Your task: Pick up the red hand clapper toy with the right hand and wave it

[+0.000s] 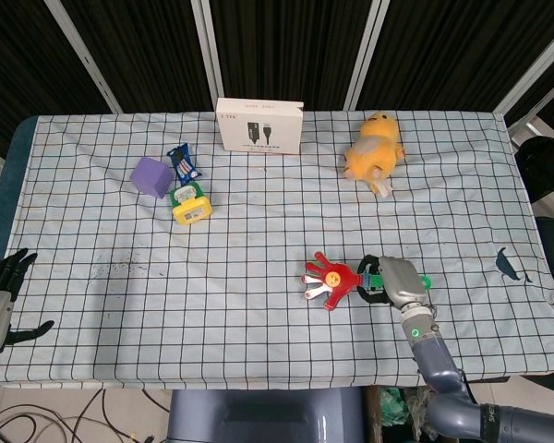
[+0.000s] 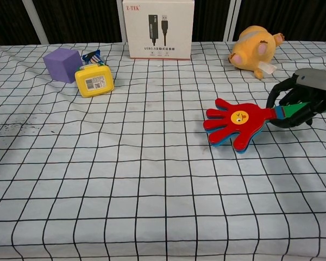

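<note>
Red hand clapper toy [image 2: 234, 127], flat glossy plastic palm shape, gripped by its handle in right robot hand [image 2: 301, 101].

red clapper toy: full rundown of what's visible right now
The red hand clapper toy is a glossy plastic hand shape, red on top with blue and green layers beneath, and a yellow cartoon face on the palm. Its fingers point toward the robot's left. The right robot hand grips its green handle, holding it roughly level near the checked tablecloth; whether it touches the cloth is unclear.
</note>
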Robot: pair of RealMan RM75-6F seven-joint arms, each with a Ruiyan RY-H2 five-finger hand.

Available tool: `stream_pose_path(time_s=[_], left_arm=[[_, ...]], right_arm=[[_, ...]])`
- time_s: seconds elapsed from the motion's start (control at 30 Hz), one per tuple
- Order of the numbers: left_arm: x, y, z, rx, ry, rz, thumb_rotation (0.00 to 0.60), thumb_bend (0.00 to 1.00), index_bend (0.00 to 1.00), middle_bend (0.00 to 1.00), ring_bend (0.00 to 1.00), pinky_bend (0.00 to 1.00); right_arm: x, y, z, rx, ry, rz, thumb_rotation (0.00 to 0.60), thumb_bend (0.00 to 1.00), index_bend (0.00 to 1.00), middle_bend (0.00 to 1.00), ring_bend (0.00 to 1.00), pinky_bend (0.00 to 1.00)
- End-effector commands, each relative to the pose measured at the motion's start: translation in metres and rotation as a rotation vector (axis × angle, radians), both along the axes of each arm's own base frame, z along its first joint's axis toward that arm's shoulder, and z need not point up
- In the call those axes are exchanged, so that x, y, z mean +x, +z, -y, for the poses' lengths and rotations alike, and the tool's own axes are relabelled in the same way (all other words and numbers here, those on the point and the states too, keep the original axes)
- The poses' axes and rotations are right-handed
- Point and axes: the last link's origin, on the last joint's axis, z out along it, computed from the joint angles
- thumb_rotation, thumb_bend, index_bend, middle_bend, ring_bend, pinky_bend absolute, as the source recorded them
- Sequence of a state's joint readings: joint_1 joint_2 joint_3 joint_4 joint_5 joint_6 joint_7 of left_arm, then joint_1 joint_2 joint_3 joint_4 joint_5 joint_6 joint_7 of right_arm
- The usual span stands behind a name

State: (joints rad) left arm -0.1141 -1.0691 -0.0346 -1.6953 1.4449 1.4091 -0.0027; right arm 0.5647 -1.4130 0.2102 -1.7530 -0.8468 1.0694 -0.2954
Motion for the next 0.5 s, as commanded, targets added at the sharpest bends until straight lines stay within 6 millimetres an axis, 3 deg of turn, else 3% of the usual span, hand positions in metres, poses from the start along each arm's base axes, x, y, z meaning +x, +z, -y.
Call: stream_pose_path(time_s=[0.03, 0.17, 0.23, 0.3, 0.4, 0.5], left_arm=[[0.000, 0.000, 0.000, 0.001, 0.000, 0.001, 0.600, 0.00, 0.00, 0.00, 0.00, 0.03], [0.000, 0.001, 0.000, 0.001, 0.001, 0.003, 0.600, 0.00, 0.00, 0.00, 0.00, 0.03], [0.000, 0.000, 0.000, -0.001, 0.000, 0.003, 0.600, 0.00, 0.00, 0.00, 0.00, 0.03], [0.000, 0.000, 0.000, -0.001, 0.000, 0.002, 0.600, 0.00, 0.00, 0.00, 0.00, 0.03], [0.000, 0.001, 0.000, 0.001, 0.000, 0.003, 0.600, 0.00, 0.00, 0.00, 0.00, 0.03], [0.000, 0.001, 0.000, 0.002, 0.000, 0.002, 0.600, 0.00, 0.00, 0.00, 0.00, 0.03]], right_arm=[[0.001, -0.004, 0.002, -0.010, 0.006, 0.008, 0.600, 0.92, 0.92, 0.70, 0.60, 0.64], [0.002, -0.007, 0.004, -0.018, 0.015, 0.005, 0.600, 0.80, 0.89, 0.63, 0.53, 0.50], [0.001, -0.009, 0.004, -0.014, 0.022, -0.011, 0.600, 0.58, 0.73, 0.45, 0.34, 0.28], [-0.002, -0.011, 0.005, 0.001, 0.034, -0.053, 0.600, 0.39, 0.53, 0.27, 0.18, 0.16], [-0.008, -0.010, 0.009, -0.002, 0.050, -0.142, 0.600, 0.23, 0.31, 0.10, 0.07, 0.14], [-0.011, -0.009, 0.009, -0.015, 0.039, -0.174, 0.600, 0.18, 0.18, 0.04, 0.04, 0.13]])
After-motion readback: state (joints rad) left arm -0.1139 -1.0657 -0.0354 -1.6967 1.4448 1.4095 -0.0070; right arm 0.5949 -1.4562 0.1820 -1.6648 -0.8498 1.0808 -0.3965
